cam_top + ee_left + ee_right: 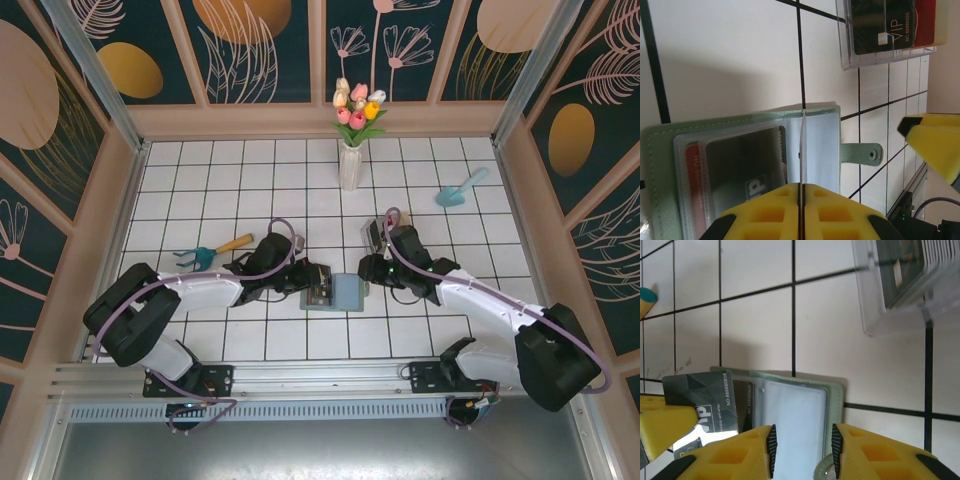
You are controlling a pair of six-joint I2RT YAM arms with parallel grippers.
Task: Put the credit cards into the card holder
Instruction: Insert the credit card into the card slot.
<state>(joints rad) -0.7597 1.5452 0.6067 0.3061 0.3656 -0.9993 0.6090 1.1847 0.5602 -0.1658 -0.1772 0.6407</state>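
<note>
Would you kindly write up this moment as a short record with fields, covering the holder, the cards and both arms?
card holder: lying open on the tiled table, clear sleeves facing up
red card: already in a sleeve
left gripper: jaws shut on the dark grey card, held on edge over the holder
right gripper: jaws apart above the holder's clear sleeve
clear box: on the table apart from the holder, more cards inside
status: the held card is not yet in a sleeve
</note>
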